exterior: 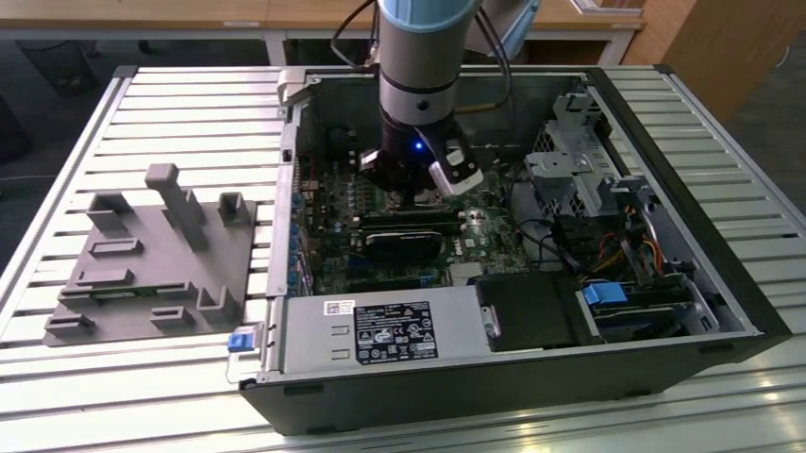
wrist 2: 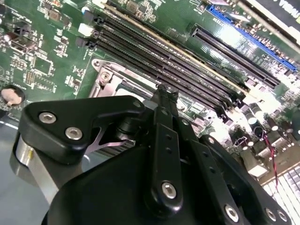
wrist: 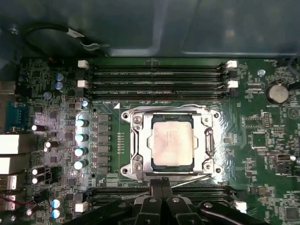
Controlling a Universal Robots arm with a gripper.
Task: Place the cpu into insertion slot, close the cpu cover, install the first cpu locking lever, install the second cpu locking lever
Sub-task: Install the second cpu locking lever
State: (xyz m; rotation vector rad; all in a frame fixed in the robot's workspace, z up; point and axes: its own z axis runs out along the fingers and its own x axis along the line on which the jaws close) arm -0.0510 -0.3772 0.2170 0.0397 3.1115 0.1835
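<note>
The bench point(exterior: 101, 396) has a top of pale metal slats running across it. An open black computer case point(exterior: 504, 387) lies on its side on the slats, taking up the middle and the exterior view's right. Close beside it, toward the exterior view's left, sits a grey fixture block point(exterior: 151, 260) with upright posts.

Silvery cpu point(wrist: 172, 140) seated — cpu cover point(wrist: 208, 140) closed.
</note>
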